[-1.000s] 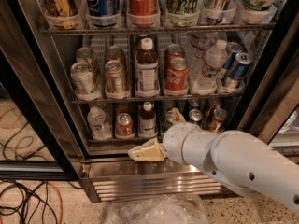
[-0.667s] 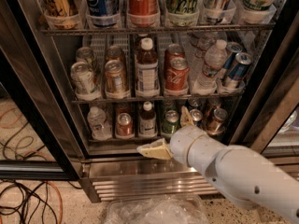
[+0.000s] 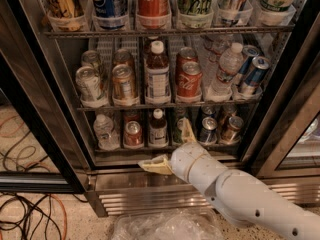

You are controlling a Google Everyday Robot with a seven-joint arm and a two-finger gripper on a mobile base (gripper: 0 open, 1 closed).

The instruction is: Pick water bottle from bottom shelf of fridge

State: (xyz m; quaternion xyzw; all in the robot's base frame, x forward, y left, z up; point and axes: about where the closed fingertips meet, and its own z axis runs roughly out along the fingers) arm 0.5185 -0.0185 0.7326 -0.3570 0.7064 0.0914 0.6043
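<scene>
A robot's white arm reaches in from the lower right toward the open fridge (image 3: 55, 109), its gripper (image 3: 164, 143) spread wide and holding nothing. One pale yellow finger (image 3: 155, 165) points left along the steel sill, and the other (image 3: 187, 131) stands upright in front of the bottom shelf (image 3: 114, 149). The water bottle (image 3: 104, 131) - small, clear, white-capped - stands upright in the leftmost lane of that shelf, well to the left of the gripper and apart from it. Just beside the bottle on its right is a red can (image 3: 133, 134), then a white-capped bottle of dark drink (image 3: 158, 128). The upright finger partly hides the lane after that, and two more cans (image 3: 208, 130) fill the right end of the rack. One rack up, a taller clear bottle (image 3: 227, 69) leans among cans - a second dark-drink bottle (image 3: 157, 74) stands at the centre of that row. On the floor below the slotted grille lies a crumpled clear plastic bag (image 3: 165, 226), with cables (image 3: 25, 219) trailing at lower left.
</scene>
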